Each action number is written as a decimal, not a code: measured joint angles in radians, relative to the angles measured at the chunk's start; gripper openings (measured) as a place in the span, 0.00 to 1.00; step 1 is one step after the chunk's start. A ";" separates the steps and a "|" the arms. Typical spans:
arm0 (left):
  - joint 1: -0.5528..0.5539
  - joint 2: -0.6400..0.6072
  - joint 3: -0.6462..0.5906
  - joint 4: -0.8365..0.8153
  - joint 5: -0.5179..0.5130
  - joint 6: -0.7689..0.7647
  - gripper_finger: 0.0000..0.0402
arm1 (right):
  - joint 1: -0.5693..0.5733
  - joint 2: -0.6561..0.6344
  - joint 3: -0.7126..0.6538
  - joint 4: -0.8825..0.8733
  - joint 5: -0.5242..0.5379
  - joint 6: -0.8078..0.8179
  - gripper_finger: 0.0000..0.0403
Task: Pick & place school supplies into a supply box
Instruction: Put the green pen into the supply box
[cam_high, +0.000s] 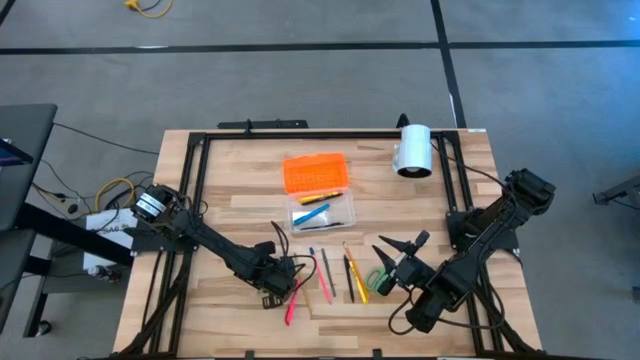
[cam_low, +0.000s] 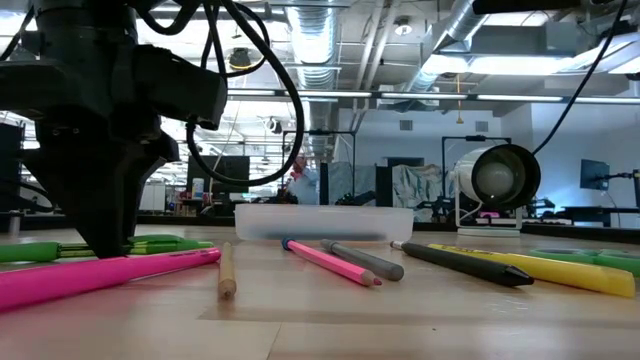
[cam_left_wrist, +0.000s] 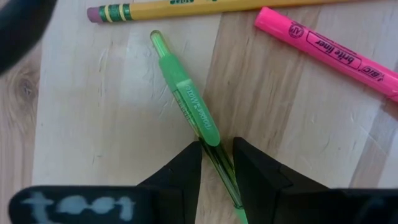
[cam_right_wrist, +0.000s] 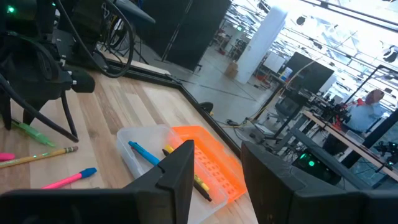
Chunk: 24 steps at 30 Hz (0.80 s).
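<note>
Pale wood planks made up the tabletop (cam_high: 240, 200) you were working over, its grain plain under the left gripper (cam_left_wrist: 216, 149). That gripper stood low at the near left, its two dark fingers open around a green pen (cam_left_wrist: 186, 102) that lay flat on the wood. Just beside it lay a pink highlighter (cam_left_wrist: 326, 50) and a yellow pencil (cam_left_wrist: 186, 9).

Your right gripper (cam_high: 398, 250) hung above the near right of the table, jaws spread apart and holding nothing. Between the two arms, more pens and pencils (cam_high: 335, 272) lay scattered on the planks, with green-handled scissors (cam_high: 376, 278) close to the right gripper.

Farther back, around the middle of the table, sat the clear supply box (cam_high: 322, 212) with a blue pen and a yellow one already inside. Its ridged orange lid (cam_high: 316, 172) lay touching the box on the far side. A white cylinder (cam_high: 412, 150) rested on its side at the far right.

Beyond the table you had grey floor with dark lines, and a large workshop with ceiling ducts, monitors and a person (cam_right_wrist: 368, 107) seated well away.
</note>
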 joint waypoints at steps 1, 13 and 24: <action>0.000 0.000 0.000 0.000 0.000 -0.001 0.22 | 0.000 0.000 0.000 0.000 0.000 0.000 0.31; 0.000 0.000 0.000 -0.002 -0.001 -0.055 0.22 | 0.000 0.000 0.000 0.000 -0.001 0.000 0.31; 0.000 0.000 0.000 -0.003 -0.001 -0.101 0.22 | 0.000 0.000 0.000 0.000 -0.004 0.000 0.31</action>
